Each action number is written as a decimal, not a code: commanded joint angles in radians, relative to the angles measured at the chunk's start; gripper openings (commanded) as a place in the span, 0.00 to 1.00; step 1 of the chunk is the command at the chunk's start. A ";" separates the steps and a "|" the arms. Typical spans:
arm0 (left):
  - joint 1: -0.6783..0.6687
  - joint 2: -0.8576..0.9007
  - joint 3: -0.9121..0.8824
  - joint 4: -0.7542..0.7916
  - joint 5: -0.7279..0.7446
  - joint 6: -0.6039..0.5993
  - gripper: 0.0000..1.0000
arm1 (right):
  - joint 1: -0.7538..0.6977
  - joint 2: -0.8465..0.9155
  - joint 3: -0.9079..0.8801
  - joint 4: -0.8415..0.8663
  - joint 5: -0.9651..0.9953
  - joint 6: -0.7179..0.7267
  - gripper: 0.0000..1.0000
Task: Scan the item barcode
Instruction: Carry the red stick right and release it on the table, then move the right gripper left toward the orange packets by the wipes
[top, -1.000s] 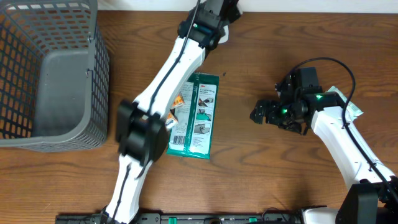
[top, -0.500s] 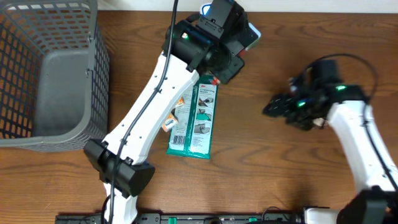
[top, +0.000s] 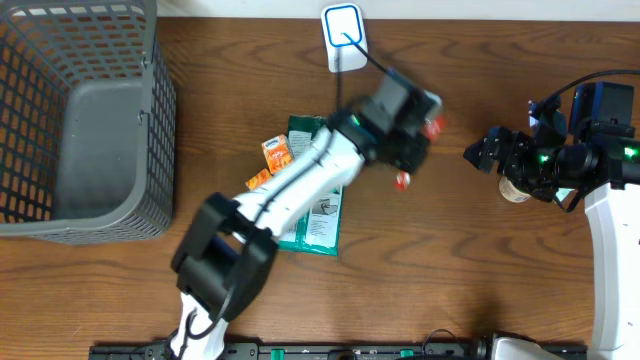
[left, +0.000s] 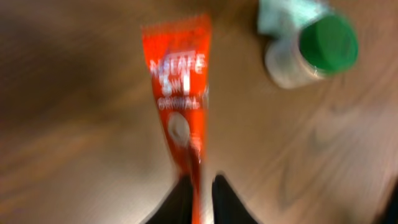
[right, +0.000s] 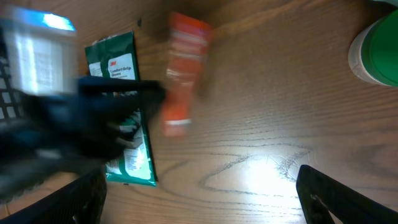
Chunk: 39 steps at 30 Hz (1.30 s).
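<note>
- Left wrist view, blurred: my left claw is pinched partway along a red sachet. The fingers sit tight on either side of it, so I judge it gripped. The sachet stretches away from me above the wooden table. A green-capped bottle stands near its far end.
- Right wrist view: my right claw is spread wide with nothing between its fingers. Ahead, the sachet hangs in the air from my dark, smeared left arm. A green packet lies flat beside it, and the bottle sits at the right edge.
- Overhead view: my left arm reaches across the middle of the table. The sachet is a red blur at its tip, well apart from the white scanner at the table's far edge. My right claw waits near the bottle.
- Risks, as I judge them: I hold the sachet only partway along, so a quick swing could shake it loose. It is limp and may twist its barcode away from the scanner. The bottle is near enough to knock over.
</note>
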 joint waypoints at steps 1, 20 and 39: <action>-0.060 0.000 -0.072 0.111 -0.013 -0.054 0.52 | -0.006 0.001 0.003 -0.002 -0.002 -0.016 0.94; 0.163 -0.523 -0.066 -0.370 -0.463 -0.099 0.79 | 0.142 0.005 -0.143 0.103 -0.002 0.000 0.80; 0.550 -0.525 -0.262 -0.640 -0.425 -0.066 0.79 | 0.357 0.013 -0.764 0.859 0.225 0.086 0.50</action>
